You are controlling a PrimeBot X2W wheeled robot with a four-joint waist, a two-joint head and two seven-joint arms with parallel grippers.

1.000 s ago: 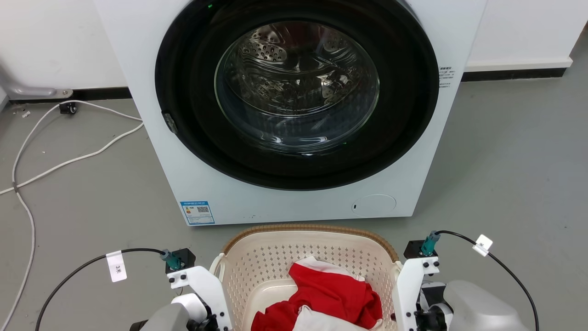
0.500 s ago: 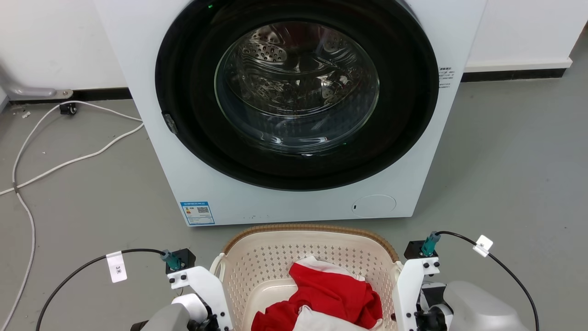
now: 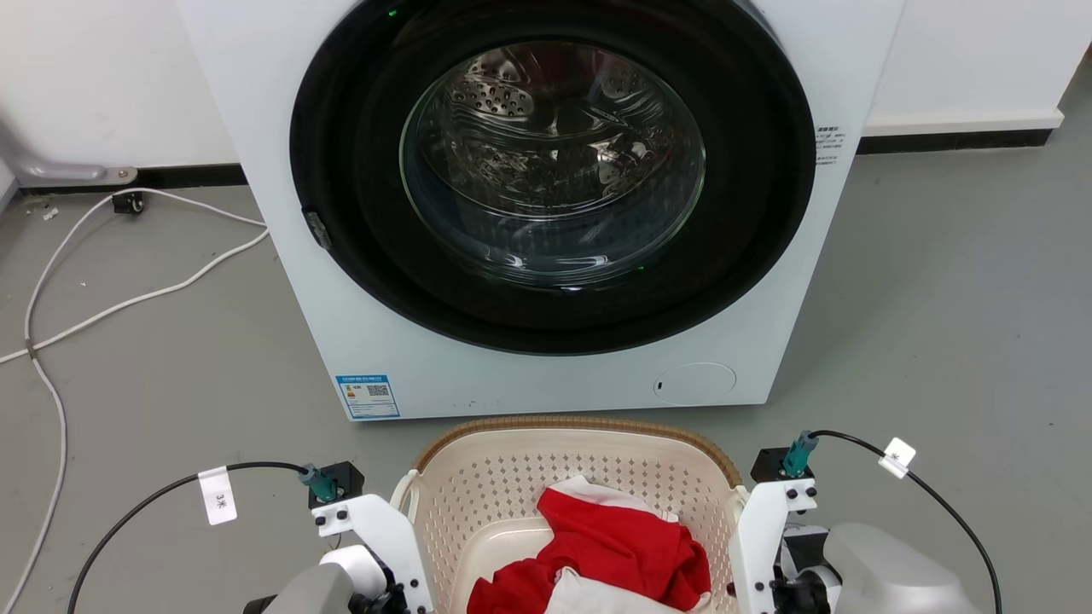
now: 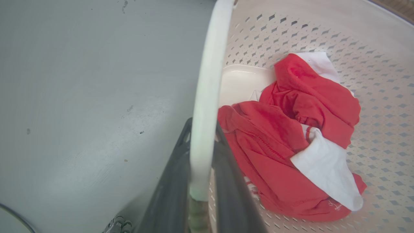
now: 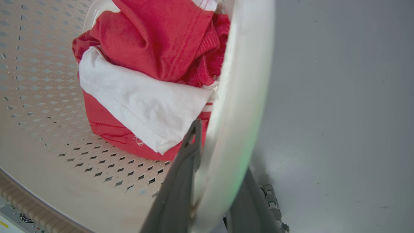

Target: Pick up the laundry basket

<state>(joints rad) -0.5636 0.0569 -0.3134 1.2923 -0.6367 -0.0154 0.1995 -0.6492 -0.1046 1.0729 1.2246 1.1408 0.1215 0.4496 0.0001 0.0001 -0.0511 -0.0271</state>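
The laundry basket [image 3: 512,486], cream with perforated walls and a brown woven-look rim, stands on the floor at the bottom of the head view, just in front of the washing machine. Red and white clothes [image 3: 597,546] lie inside it. In the left wrist view my left gripper [image 4: 202,129] is shut on the basket's white left handle [image 4: 208,81], one dark finger on each side. In the right wrist view my right gripper [image 5: 223,152] straddles the white right handle [image 5: 245,81] in the same way, and the handle hides part of its outer finger.
A white front-loading washing machine [image 3: 546,384] with its round glass door [image 3: 550,162] closed stands close behind the basket. White cables [image 3: 128,298] trail over the grey floor at the left. Bare floor [image 3: 938,298] lies to the right.
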